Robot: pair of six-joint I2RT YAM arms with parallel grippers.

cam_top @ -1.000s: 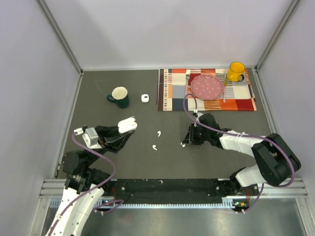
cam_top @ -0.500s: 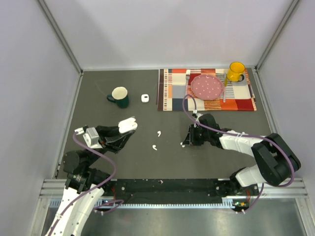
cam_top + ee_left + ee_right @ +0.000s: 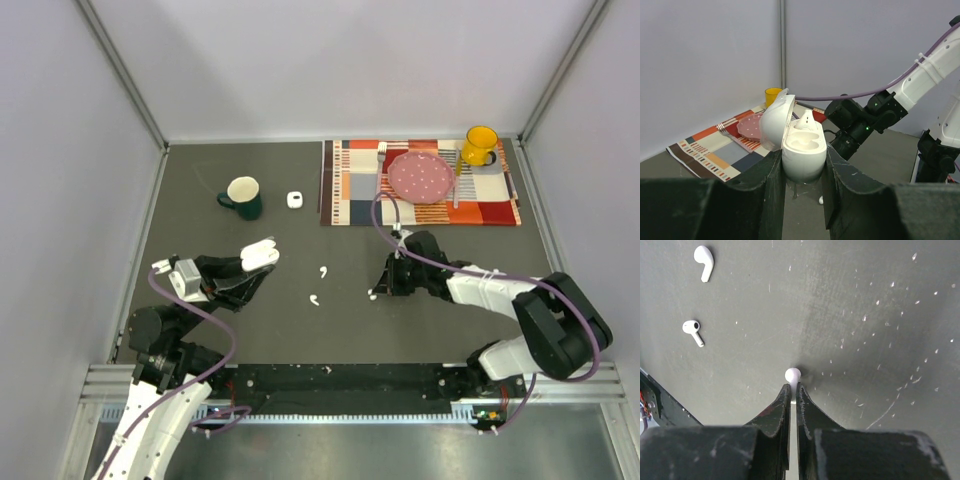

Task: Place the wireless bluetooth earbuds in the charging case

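Right end effector (image 3: pixel 790 387) is low at the desk (image 3: pixel 300 340), fingers almost closed, narrow gap. It pinches an earbud (image 3: pixel 792 374): the round white head sticks out past the tips, the stem sits between the pads. The head is touching or just off the desk, cannot tell which. In the top view this end effector (image 3: pixel 378 289) is mid-desk with the earbud (image 3: pixel 372 294) at its tip, pointing toward the left arm.

Two loose earbuds (image 3: pixel 704 260) lie flat on the desk to its left, apart from each other and from the fingers; the second is nearer the desk's front edge (image 3: pixel 692 330). In the top view they sit between the two arms (image 3: pixel 323 271), (image 3: pixel 314 299).

Left end effector (image 3: pixel 803 157) is clamped on the charging case (image 3: pixel 802 150), one finger on each side of the lower shell, raised off the desk. The lid (image 3: pixel 774 122) is hinged open, tilted back to the left. A white piece stands up in the case (image 3: pixel 806 119), likely a seated earbud, not sure. In the top view the case (image 3: pixel 259 254) is left of the loose earbuds.

Further back: a green mug (image 3: pixel 243 196) and a small white item (image 3: pixel 295 200) just beside it. At back right, a striped placemat (image 3: pixel 350 200) carries a pink plate (image 3: pixel 420 177) and a yellow mug (image 3: pixel 480 145).
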